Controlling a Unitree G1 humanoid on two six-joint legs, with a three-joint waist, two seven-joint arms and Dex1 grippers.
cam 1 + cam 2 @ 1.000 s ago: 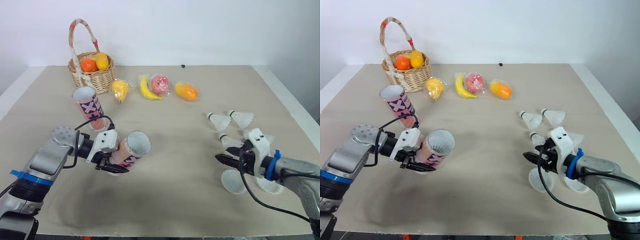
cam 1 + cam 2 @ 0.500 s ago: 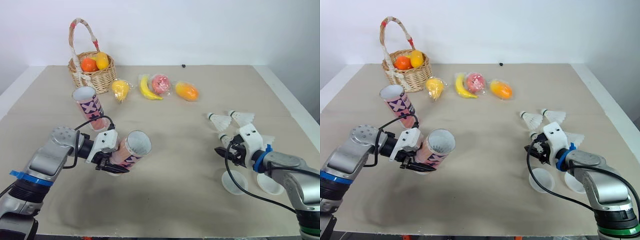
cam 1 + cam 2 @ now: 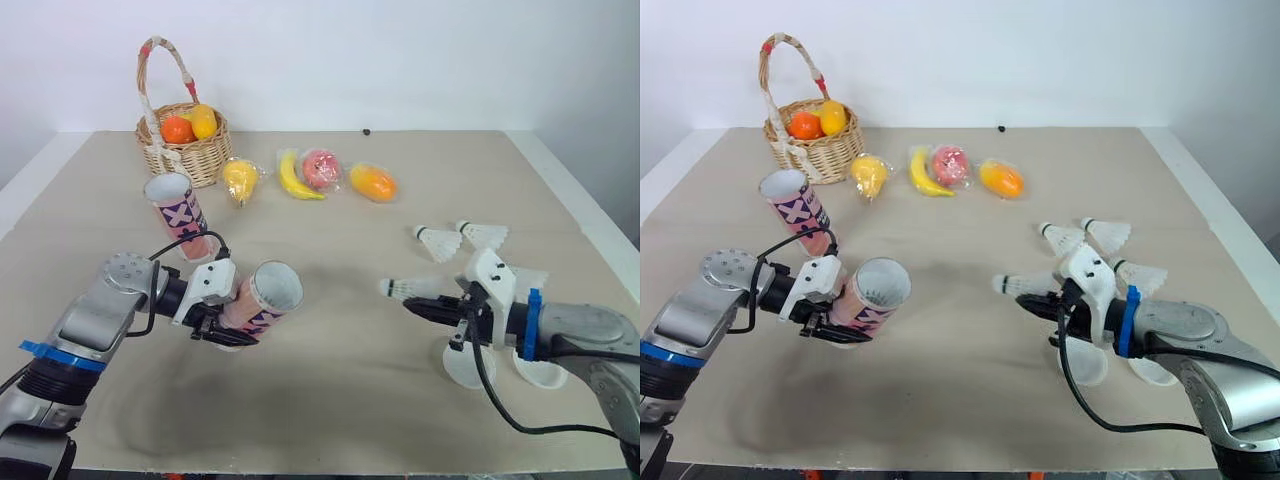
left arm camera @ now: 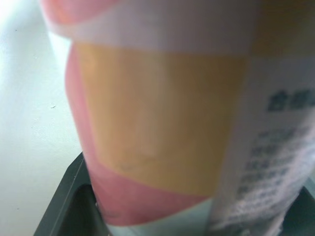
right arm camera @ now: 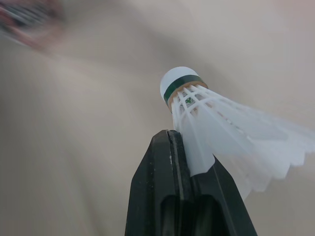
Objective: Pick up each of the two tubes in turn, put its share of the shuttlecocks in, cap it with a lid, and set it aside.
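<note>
Right of the tube (image 3: pixel 252 304) clamped by the left gripper (image 3: pixel 222 330), a shuttlecock (image 3: pixel 405 289) is pinched in the right gripper (image 3: pixel 420 306), cork toward its mouth.

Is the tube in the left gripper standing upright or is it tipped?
Tipped. The tube lies slanted in the left gripper, with its open mouth turned sideways toward the robot's right.

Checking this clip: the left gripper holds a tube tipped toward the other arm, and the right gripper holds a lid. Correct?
Not quite: the right gripper is shut on a shuttlecock, not a lid. The right wrist view shows its feathers pinched between the fingers. The left gripper does hold the tipped tube.
</note>
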